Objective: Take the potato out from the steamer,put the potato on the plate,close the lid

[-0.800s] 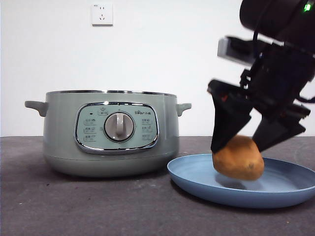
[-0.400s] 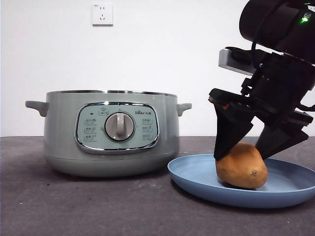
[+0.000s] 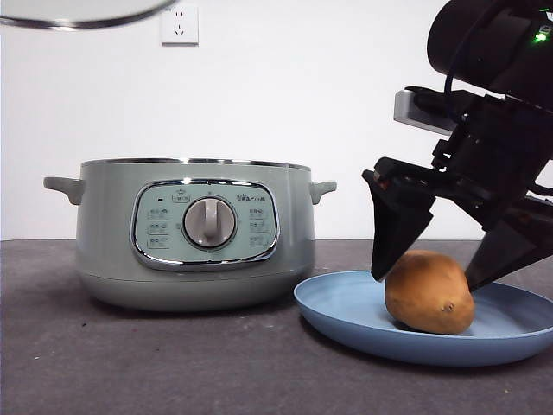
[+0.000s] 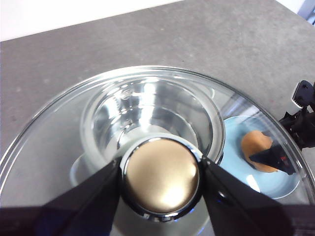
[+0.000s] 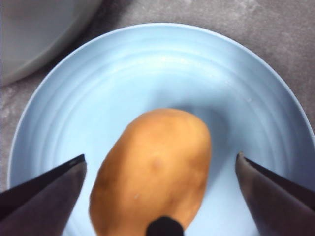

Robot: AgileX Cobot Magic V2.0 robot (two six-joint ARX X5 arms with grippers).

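Note:
The golden-brown potato lies on the light-blue plate, right of the sage-green steamer, which stands open. My right gripper is open, its jaws spread wide on either side of the potato without touching it; the plate fills the right wrist view. My left gripper is shut on the lid's knob and holds the glass lid in the air above the steamer's open bowl. The lid's chrome rim shows at the top left of the front view.
The dark grey table runs in front of the steamer and the plate. A white wall socket is on the back wall. The steamer's side lies close beside the plate.
My right gripper set the potato down on the plate and opened its jaws wide off it. The lid's rim has come into the front view at the top left.

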